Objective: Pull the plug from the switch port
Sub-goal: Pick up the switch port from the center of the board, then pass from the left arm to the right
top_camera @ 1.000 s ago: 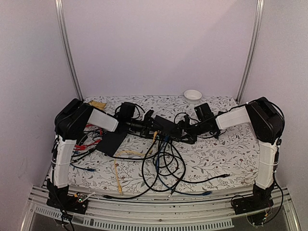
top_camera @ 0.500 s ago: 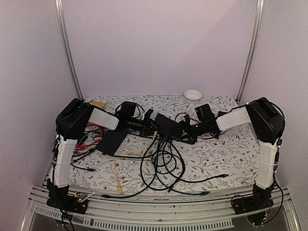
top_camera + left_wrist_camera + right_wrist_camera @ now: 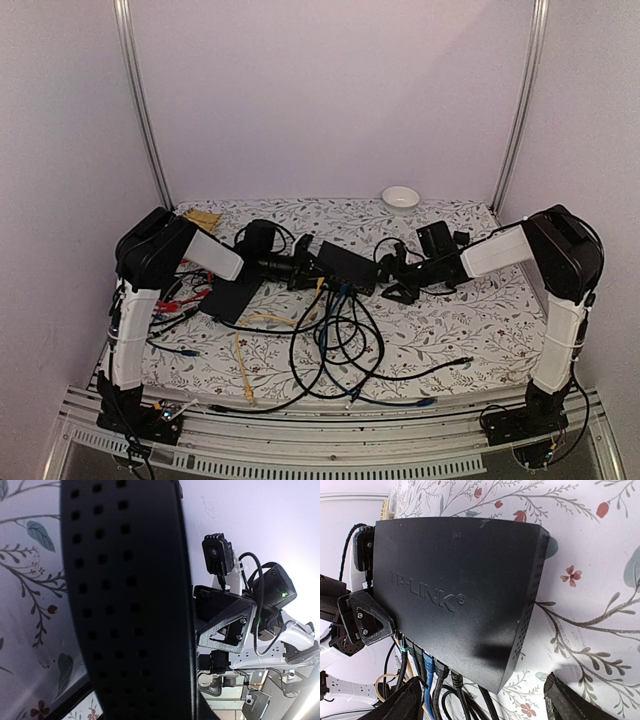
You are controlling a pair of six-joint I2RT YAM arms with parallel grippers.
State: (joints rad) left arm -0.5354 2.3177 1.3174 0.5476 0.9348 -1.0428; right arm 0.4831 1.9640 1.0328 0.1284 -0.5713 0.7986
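The left arm reaches low over the flowered table [image 3: 470, 320] from the left. The left hand [image 3: 298, 268] pinches the left end of the switch [image 3: 455, 595], a flat black matte box with raised black letters on top. One of its black fingers [image 3: 365, 622] sits on a corner of the switch. The switch is near the middle of the table. The right arm is bent and stretches in from the right of the switch. The right hand [image 3: 392, 277] is spread wide and holds nothing.

Half a second ago the right hand was just beside the right end of the switch. Now it has backed off to the right, and a bit of table shows between them. The left hand and the switch have hardly moved.

A row of plugs, one of them a blue plug [image 3: 429, 672], sits in the near long edge of the switch. A heap of black, blue and yellow cables [image 3: 340, 340] lies in front of the switch. A thin flat black slab [image 3: 232, 295] lies left of the switch. A small white bowl [image 3: 401, 198] stands well behind it, by the back edge. The most open room is to the right of the switch.
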